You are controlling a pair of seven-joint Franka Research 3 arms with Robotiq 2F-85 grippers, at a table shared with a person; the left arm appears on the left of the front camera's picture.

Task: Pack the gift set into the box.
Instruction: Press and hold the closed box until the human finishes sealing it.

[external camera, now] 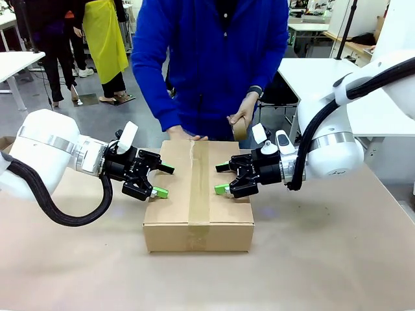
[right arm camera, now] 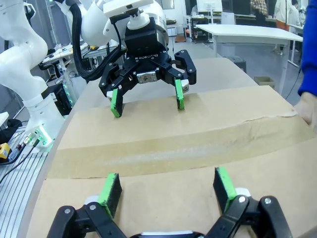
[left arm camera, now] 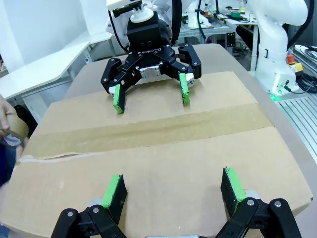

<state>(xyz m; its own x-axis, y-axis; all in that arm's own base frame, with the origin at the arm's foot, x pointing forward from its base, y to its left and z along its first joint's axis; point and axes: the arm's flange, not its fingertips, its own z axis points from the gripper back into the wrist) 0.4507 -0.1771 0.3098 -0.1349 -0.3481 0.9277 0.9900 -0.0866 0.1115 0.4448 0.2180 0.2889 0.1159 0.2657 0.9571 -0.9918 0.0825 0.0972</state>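
Brown paper covers the surface (external camera: 324, 259), and a closed cardboard box (external camera: 198, 194) sits at its middle, with a busy workshop of white tables behind it. Its flaps are folded flat and a strip of brown tape (external camera: 199, 188) runs along the top seam from the far edge to the near edge and down the near wall. The left gripper (external camera: 159, 181) hangs at the box's left edge and the right gripper (external camera: 224, 178) at its right edge, facing each other across the lid; both have their green-padded fingers spread wide and hold nothing. In the left wrist view the pads (left arm camera: 115, 191) hover just over the lid; whether they touch it cannot be told. At the box's far side a person in a blue top rests one hand (external camera: 185, 134) on the far edge and holds a roll of tape (external camera: 239, 126) in the other hand (external camera: 246, 110). The gift set is presumably inside, hidden by the closed lid, so packing looks nearly complete, with perhaps only final sealing left. The cardboard is matte and corrugated, flat and rectangular; the tape is smoother with a slight sheen.
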